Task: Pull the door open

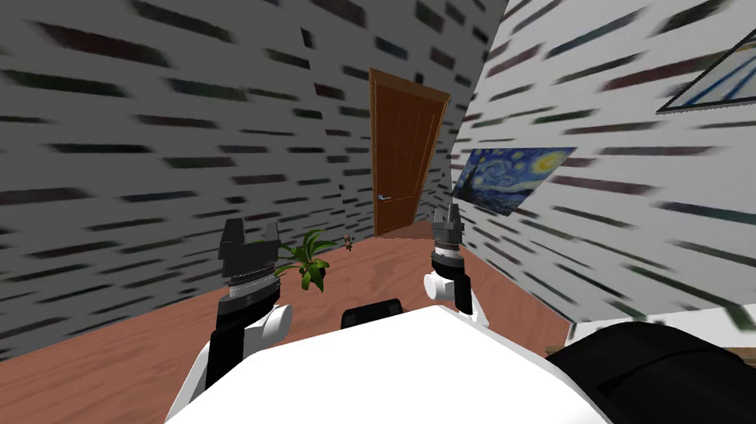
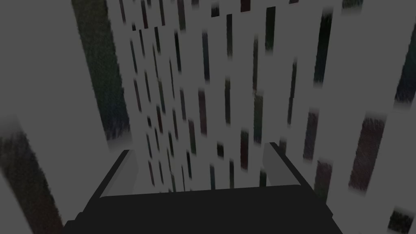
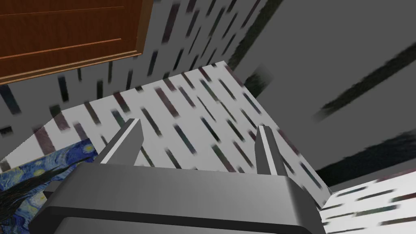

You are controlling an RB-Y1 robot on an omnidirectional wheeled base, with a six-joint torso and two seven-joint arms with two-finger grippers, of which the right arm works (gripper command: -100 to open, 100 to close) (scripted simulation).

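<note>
Room: narrow passage with white walls flecked with dark dashes and a reddish wood floor (image 1: 92,387).
Door: the brown panelled door (image 1: 404,159) stands at the far end of the passage, a little right of centre, and looks shut in its frame.
Handle: a small silvery lever (image 1: 384,197) sits near the door's left edge at about mid height; nothing touches it.
Plant: a green leafy plant (image 1: 310,263) stands on the floor, nearer than the door and to its left.
Painting: a blue and yellow starry painting (image 1: 514,177) hangs on the right wall, nearer than the door.
Left arm: the left gripper (image 1: 250,234) is raised at the near left, fingers spread and empty, well apart from the door.
Right arm: the right gripper (image 1: 448,211) is raised at the near right, below the painting, fingers spread and empty, well apart from the door.
Progress: by my reading nothing is done yet; the approach down the passage, the grasp on the lever and the pull are all left.
Head view: gives the whole door, the lever and the stretch of floor still to cross.
Right wrist view: gives part of the door's brown panel and a corner of the painting.
Wrist views: both make the gap between the fingers plain, which the head view leaves small.
</note>
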